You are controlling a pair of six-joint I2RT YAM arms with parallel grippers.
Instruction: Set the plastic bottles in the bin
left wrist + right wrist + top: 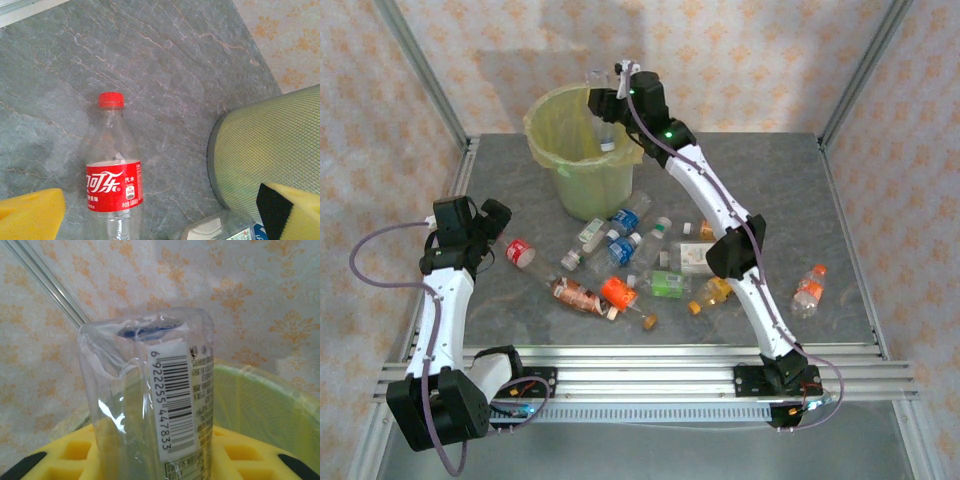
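My right gripper (604, 102) is opening around a clear plastic bottle (165, 405) with a white barcode label. That bottle is upside down over the bin (545, 115), a pale bucket lined with a yellow-green bag (260, 395). The bottle's lower end (607, 146) hangs inside the bin's mouth. Low over the table's left side, my left gripper (160, 220) is open, and a red-labelled, red-capped bottle (114, 185) lies on the table below its yellow fingers (30, 215). In the top view this bottle (520, 250) lies just right of the left gripper (492, 228). Several more bottles (620, 250) are scattered in front of the bin.
One orange-capped bottle (807, 290) lies alone at the right. The bin's wall (270, 150) stands close to the right of my left gripper, with another clear bottle (220, 230) beside it. Metal frame posts (420, 70) rise at the table's back corners.
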